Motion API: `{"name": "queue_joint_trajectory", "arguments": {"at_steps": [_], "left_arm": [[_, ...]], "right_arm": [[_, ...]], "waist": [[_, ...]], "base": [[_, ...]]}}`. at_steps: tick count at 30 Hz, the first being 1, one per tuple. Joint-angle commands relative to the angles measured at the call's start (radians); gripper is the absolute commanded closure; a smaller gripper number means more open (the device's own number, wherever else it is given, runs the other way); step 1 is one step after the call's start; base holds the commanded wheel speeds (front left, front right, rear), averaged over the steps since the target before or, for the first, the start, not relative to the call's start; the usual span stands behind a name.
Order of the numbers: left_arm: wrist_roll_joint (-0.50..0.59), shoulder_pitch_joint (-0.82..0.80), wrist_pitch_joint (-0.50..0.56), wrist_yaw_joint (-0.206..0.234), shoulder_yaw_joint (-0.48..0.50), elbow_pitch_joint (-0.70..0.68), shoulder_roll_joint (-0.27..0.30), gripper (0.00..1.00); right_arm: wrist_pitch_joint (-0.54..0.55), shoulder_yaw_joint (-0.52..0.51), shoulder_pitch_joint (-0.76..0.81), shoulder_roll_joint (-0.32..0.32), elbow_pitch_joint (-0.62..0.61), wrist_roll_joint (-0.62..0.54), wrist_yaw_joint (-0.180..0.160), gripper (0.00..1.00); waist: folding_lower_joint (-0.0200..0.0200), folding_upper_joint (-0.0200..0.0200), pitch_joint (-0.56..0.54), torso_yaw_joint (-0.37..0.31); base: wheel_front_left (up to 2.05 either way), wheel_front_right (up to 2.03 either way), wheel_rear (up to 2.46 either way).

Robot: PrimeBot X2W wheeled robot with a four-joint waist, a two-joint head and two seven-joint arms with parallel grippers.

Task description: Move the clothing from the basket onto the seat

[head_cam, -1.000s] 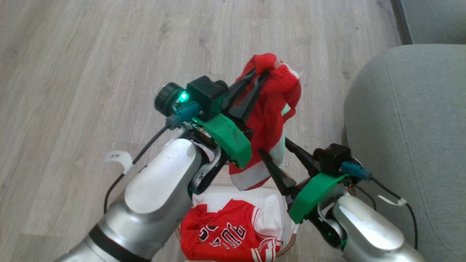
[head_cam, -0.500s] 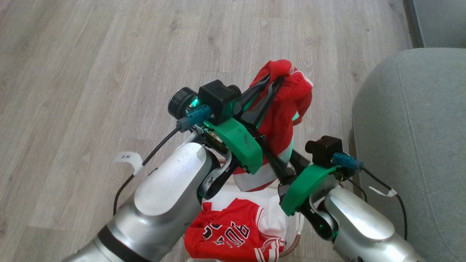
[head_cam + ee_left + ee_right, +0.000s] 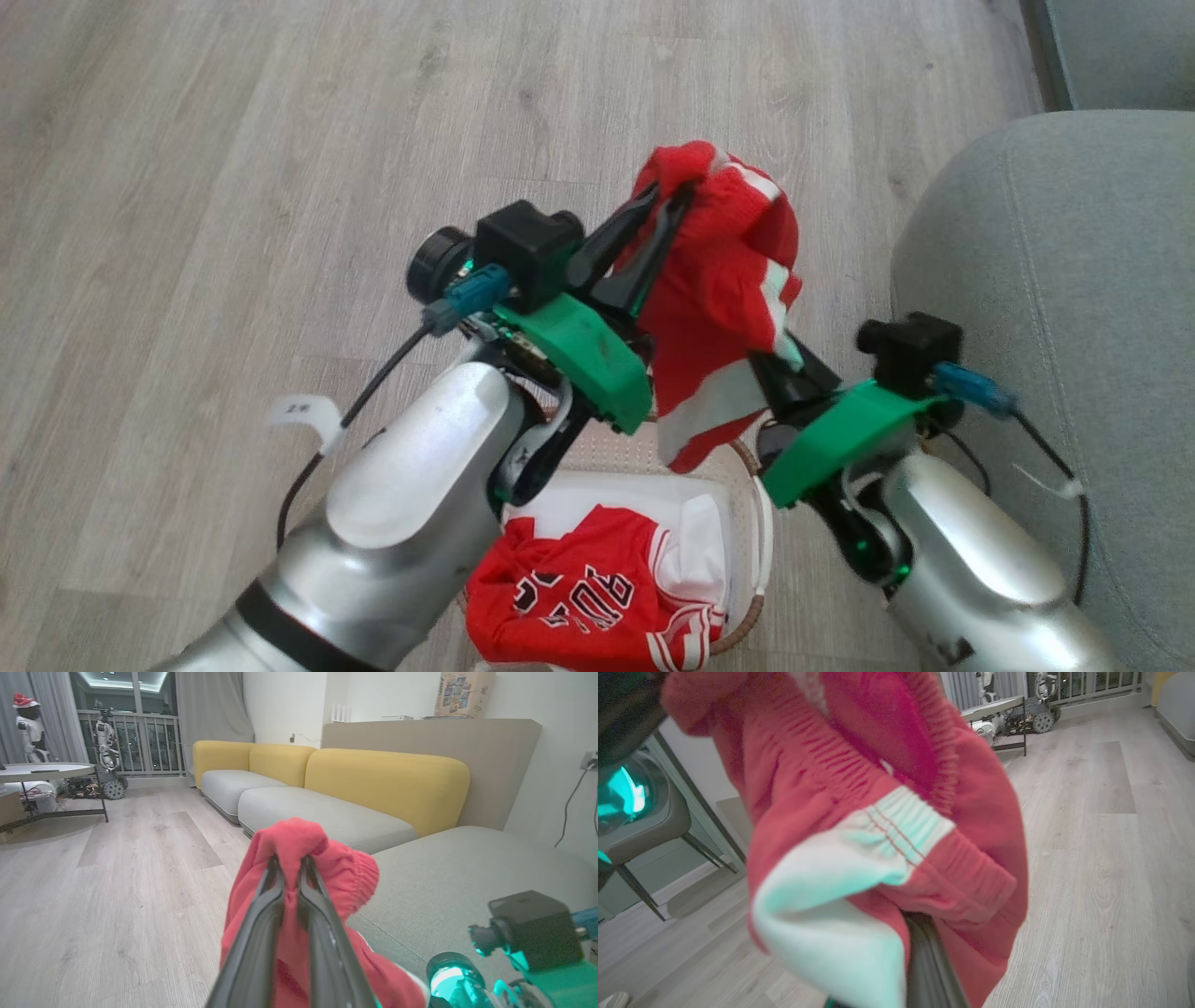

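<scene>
Left fingers (image 3: 257, 938) clamp the shorts (image 3: 719, 299) | right fingers (image 3: 927, 961) have come up under them, we cannot tell their grip | seat (image 3: 1074, 280) next; jersey (image 3: 569, 583) waits in basket (image 3: 616, 453)

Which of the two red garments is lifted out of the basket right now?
The white-striped shorts, pinched in the left pincer; the lettered jersey lies in the basket.

- Smooth silver forearms (image 3: 411, 476), a black band (image 3: 299, 625) ringing the left one at lower left.
- Bright green wrist housings (image 3: 583, 359), each carrying a boxy black camera (image 3: 527, 245).
- Blue connectors (image 3: 467, 294) feeding black cables (image 3: 373, 387) with white tags (image 3: 303, 411).
- Left gripper (image 3: 670, 191): two long, slim dark fingers.
</scene>
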Motion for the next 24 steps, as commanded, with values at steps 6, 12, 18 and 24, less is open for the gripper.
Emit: {"name": "queue_joint_trajectory", "arguments": {"at_steps": [6,12,18,24], "left_arm": [[-0.013,0.001,-0.027,0.015,0.055,-0.029,0.042,1.0],[-0.014,0.042,-0.045,0.008,0.04,-0.048,0.059,1.0],[-0.015,0.08,-0.063,0.0,0.015,-0.058,0.058,0.6],[-0.022,0.101,-0.063,-0.017,-0.013,-0.047,0.053,0.0]], "right_arm": [[-0.007,-0.084,0.072,-0.021,-0.125,-0.008,0.0,1.0],[-0.007,-0.208,0.121,-0.02,-0.242,-0.048,0.0,1.0],[-0.007,-0.32,0.136,-0.016,-0.331,-0.085,0.0,1.0],[-0.007,-0.367,0.134,-0.033,-0.389,-0.095,0.0,1.0]], "waist": [[0.0,0.0,-0.002,-0.016],[0.0,0.0,-0.003,-0.058],[0.0,0.0,-0.002,-0.109],[0.0,0.0,-0.007,-0.179]], "base": [[0.0,0.0,0.0],[0.0,0.0,0.0],[0.0,0.0,0.0],[0.0,0.0,0.0]]}}
